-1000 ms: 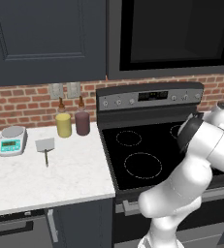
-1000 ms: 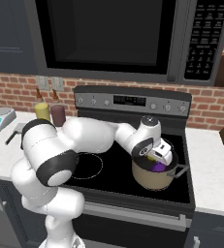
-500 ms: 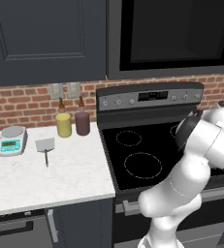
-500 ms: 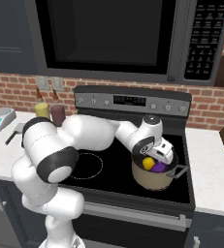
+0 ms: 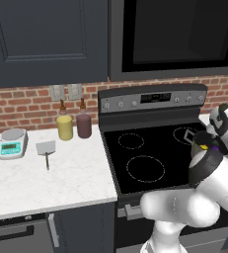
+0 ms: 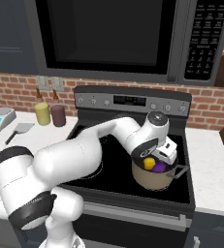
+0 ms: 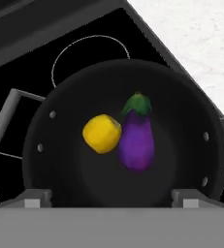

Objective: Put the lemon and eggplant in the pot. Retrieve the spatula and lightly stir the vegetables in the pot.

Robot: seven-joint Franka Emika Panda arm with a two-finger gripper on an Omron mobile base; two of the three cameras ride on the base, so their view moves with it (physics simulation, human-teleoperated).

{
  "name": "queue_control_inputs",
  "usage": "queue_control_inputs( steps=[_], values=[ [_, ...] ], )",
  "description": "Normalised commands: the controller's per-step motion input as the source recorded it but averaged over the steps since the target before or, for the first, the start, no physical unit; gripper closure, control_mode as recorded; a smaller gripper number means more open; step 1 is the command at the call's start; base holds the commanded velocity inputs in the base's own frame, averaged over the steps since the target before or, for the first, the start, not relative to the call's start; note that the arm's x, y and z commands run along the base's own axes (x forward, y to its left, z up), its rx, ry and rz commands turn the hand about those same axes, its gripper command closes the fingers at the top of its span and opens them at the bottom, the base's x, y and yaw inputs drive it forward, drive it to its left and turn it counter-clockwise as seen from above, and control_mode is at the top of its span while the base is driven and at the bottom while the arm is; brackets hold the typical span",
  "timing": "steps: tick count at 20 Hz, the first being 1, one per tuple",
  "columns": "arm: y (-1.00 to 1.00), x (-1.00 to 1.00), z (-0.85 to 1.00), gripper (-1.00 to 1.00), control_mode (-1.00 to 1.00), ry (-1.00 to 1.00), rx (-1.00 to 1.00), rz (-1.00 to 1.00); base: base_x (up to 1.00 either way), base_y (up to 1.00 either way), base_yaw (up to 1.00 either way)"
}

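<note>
a white robot arm reaches over a black stove (image 6: 108, 160) in a brick-walled kitchen, its gripper (image 6: 166, 151) poised just above the pot (image 6: 150, 178) at the front right of the cooktop. seen from the hand, the two fingertips (image 7: 35, 199) stand wide apart at either side of the pot's rim with nothing between them; the hand is empty. inside the dark pot (image 7: 181, 121) the lemon (image 7: 102, 133) and the eggplant (image 7: 136, 138) lie side by side, touching, the eggplant's green cap pointing away from the hand. both show from the right as a yellow spot (image 6: 149, 163) and a purple one (image 6: 159, 167) in the pot. the spatula (image 5: 46, 149) lies flat on the white counter (image 5: 51, 183) left of the stove, beside a small kitchen scale (image 5: 13, 143) and in front of a yellow jar (image 5: 64, 127) and a maroon jar (image 5: 84, 125) standing by the wall.
</note>
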Motion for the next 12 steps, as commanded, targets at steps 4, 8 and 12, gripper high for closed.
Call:
queue_control_inputs(
  steps=[4,8,12],
  values=[
    [0.81,-0.63,1.0,-1.0,-1.0,-0.19,0.0,0.0,0.0,0.0,0.0],
    [1.0,-0.32,1.0,-1.0,-1.0,-0.05,0.0,0.0,0.0,0.0,0.0],
    [1.0,-0.13,0.65,-1.0,-1.0,0.0,0.0,0.02,0.0,0.0,0.0]
  ],
)
